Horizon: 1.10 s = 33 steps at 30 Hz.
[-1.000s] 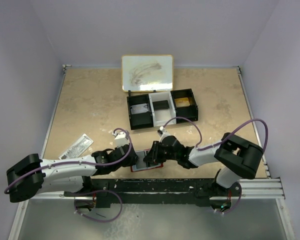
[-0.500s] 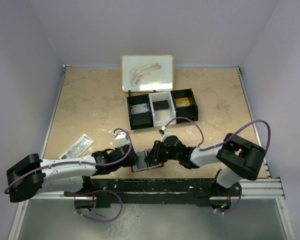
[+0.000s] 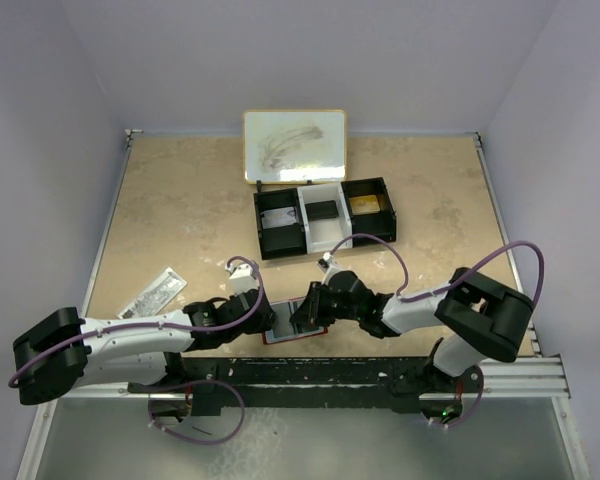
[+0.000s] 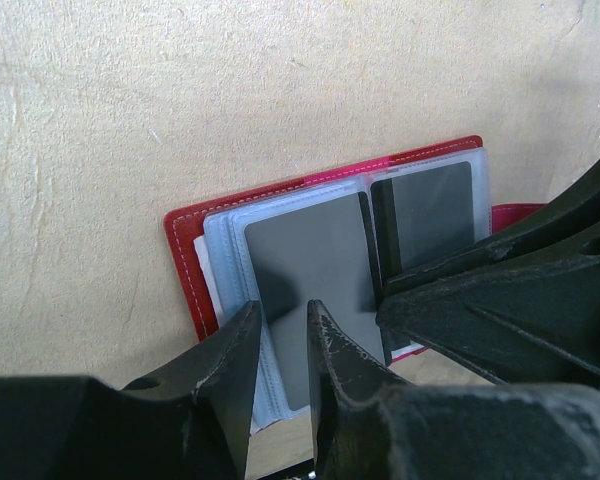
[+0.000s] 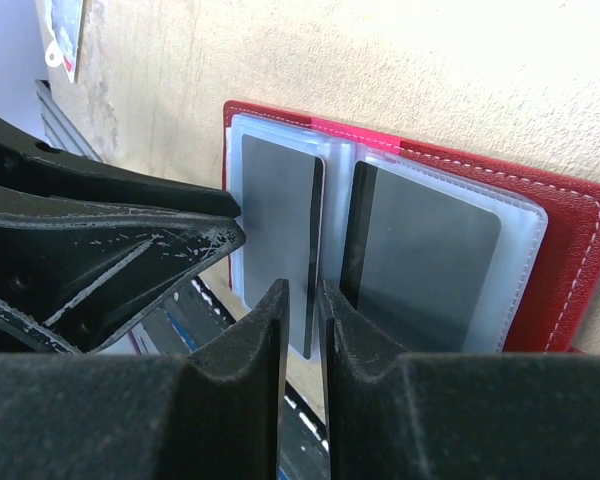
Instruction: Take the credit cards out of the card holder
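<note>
The red card holder (image 3: pixel 283 328) lies open at the table's near edge, its clear sleeves (image 4: pixel 225 255) facing up. One dark grey credit card (image 4: pixel 310 270) sits in the left sleeve and a second card (image 4: pixel 430 210) in the right one. My left gripper (image 4: pixel 283 310) hovers low over the left sleeve's edge, its jaws a narrow gap apart with nothing between them. My right gripper (image 5: pixel 300 292) comes from the other side. Its jaws are almost closed astride the left card's thin dark edge (image 5: pixel 315 250) by the spine, with a sliver of light beside it. In the top view the left gripper (image 3: pixel 263 318) and the right gripper (image 3: pixel 302 312) meet over the holder.
A long black three-compartment tray (image 3: pixel 261 228) with a white middle stands further back, behind it a small whiteboard (image 3: pixel 294 145). A silvery packet (image 3: pixel 152 292) lies at the left. The metal rail (image 3: pixel 380 372) runs right below the holder.
The right arm's elbow has drifted slightly right and down, and its jaws have narrowed a little. The left arm and the card holder have stayed put.
</note>
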Tool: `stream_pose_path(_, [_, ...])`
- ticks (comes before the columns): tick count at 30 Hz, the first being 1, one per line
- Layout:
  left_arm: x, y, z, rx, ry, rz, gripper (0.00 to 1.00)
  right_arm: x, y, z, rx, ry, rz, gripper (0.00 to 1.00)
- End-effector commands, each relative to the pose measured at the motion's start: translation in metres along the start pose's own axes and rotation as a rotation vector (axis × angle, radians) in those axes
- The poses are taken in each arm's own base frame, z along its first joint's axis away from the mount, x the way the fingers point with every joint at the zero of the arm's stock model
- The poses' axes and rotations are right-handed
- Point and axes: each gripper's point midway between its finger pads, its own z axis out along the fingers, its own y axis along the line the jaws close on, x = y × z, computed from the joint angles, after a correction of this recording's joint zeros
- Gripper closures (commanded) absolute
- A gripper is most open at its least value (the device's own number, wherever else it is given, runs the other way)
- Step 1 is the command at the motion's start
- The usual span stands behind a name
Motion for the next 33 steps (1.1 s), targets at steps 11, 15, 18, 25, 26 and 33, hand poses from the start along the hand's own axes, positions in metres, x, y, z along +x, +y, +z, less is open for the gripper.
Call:
stream_pose_path(11, [0.000, -0.002, 0.000, 0.016, 0.000, 0.013, 0.79, 0.000, 0.004, 0.003, -0.029, 0.011, -0.008, 0.90])
stream_pose_path(15, [0.000, -0.002, 0.000, 0.014, -0.001, 0.014, 0.79, -0.004, 0.010, 0.000, -0.042, -0.006, -0.013, 0.99])
stream_pose_path(18, [0.001, 0.000, 0.000, 0.007, 0.001, 0.015, 0.79, -0.008, 0.009, -0.002, -0.030, -0.020, -0.015, 1.00])
stream_pose_path(25, [0.001, 0.004, 0.000, -0.015, 0.003, 0.025, 0.80, -0.013, 0.000, -0.010, -0.010, -0.046, 0.000, 1.00])
stream_pose_path(26, [0.001, 0.004, 0.001, -0.016, 0.003, 0.026, 0.80, -0.013, -0.001, -0.011, -0.010, -0.047, 0.001, 1.00])
stream_pose_path(33, [0.003, 0.006, 0.002, -0.029, 0.008, 0.033, 0.81, -0.015, -0.004, -0.012, -0.004, -0.050, 0.005, 1.00])
